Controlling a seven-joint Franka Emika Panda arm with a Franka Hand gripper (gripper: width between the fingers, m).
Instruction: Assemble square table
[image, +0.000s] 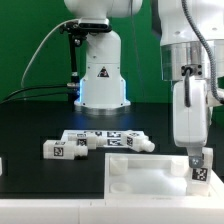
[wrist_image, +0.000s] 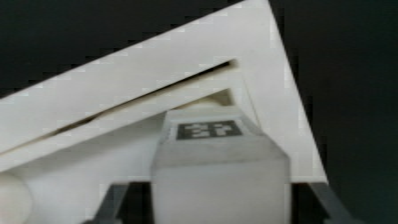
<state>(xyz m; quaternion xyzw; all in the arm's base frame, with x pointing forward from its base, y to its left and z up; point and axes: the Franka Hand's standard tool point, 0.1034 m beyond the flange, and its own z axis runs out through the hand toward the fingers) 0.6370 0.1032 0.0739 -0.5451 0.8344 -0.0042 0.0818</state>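
At the exterior view's left, the loose legs (image: 95, 138) lie on their sides on the black counter (image: 30, 115). They are three short, chunky white plastic pieces, close together in an uneven row, and each carries black-and-white square tags. The tags show block patterns only, with no letters that can be read.

Behind them stands the glossy white robot base (image: 100, 60). It has a black triangle mark (image: 100, 75) on its front and a blue glow at its foot. A black cable (image: 40, 60) curves away from it.

Further right, at the front of the counter, lies the square table top (image: 140, 178), which is flat, white and matte, with a thick edge.

At the exterior view's right, the white arm (image: 190, 100) comes down almost vertically. Its claw (image: 199, 158) points straight down over the right corner of the top. Between the jaws stands the upright leg (image: 200, 173), with one tag (image: 200, 172) facing the camera. In the wrist view this leg (wrist_image: 214, 170) sits at a pointed corner of the top. The jaws stand at both sides of the leg, but it cannot be told whether they press it or stand just off it.
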